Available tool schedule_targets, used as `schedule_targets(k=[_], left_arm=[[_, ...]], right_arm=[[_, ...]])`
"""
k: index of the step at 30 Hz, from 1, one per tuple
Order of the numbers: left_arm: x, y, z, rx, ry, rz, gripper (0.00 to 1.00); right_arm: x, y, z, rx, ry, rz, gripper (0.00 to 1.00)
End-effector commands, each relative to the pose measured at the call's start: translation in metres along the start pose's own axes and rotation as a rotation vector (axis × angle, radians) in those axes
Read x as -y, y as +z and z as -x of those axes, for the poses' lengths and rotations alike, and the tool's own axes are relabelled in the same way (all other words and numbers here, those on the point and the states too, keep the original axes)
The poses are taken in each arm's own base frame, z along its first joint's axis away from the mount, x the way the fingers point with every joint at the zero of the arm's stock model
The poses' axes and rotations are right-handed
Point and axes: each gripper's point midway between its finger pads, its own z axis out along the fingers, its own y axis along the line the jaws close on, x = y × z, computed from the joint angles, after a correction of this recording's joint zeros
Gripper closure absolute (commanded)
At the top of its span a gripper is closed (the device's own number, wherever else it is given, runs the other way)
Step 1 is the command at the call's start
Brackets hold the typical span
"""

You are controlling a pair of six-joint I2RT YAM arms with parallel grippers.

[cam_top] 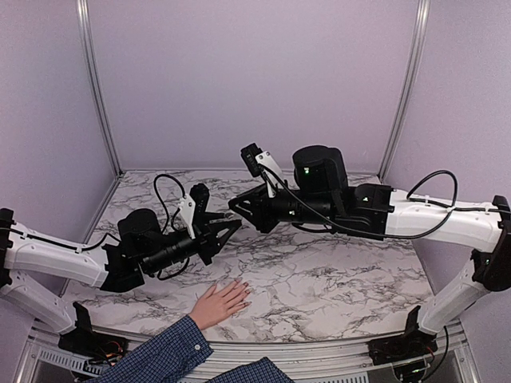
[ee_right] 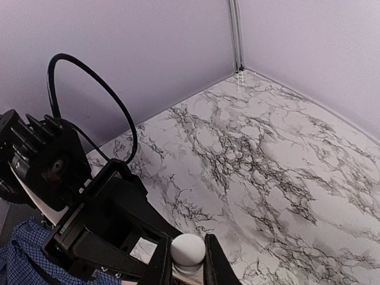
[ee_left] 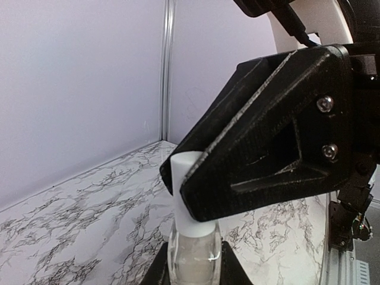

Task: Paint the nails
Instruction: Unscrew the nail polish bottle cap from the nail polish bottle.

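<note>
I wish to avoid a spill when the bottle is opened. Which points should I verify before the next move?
1. Left tool grips the small clear glass polish bottle: ok.
2. Right tool is closed on the bottle's round white cap: ok.
3. Light-skinned human hand in the blue plaid sleeve lies flat on the white marble table, apart from both tools: ok.
4. Cap already loosened: cannot tell.
5. Tiny pale nails bare and dry: cannot tell, too small.

Left gripper (cam_top: 226,235) and right gripper (cam_top: 238,209) clamp one bottle (ee_left: 193,258), blocking centre; hand (cam_top: 219,302) lies at six o'clock; bench (cam_top: 359,271) open toward four.
</note>
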Motion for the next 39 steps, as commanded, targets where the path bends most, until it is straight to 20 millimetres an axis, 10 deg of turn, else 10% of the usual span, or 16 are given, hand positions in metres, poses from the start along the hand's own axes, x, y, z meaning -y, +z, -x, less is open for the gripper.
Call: schedule_targets(k=[1, 14, 29, 39], left_arm=[[0.055, -0.012, 0.018, 0.035, 0.007, -0.319, 1.00], [0.124, -0.054, 0.050, 0.088, 0.031, -0.784, 1.00], [0.137, -0.068, 0.070, 0.118, 0.022, -0.881, 1.00], [0.080, -0.044, 0.068, 0.165, 0.051, -0.473, 1.00]], right_arm=[[-0.031, -0.024, 0.032, 0.101, -0.101, 0.145, 1.00], [-0.090, -0.081, 0.041, 0.215, -0.334, 0.486, 1.00], [-0.124, -0.105, 0.031, 0.219, -0.429, 0.724, 0.99], [-0.095, -0.100, 0.052, 0.262, -0.357, 0.506, 0.45]])
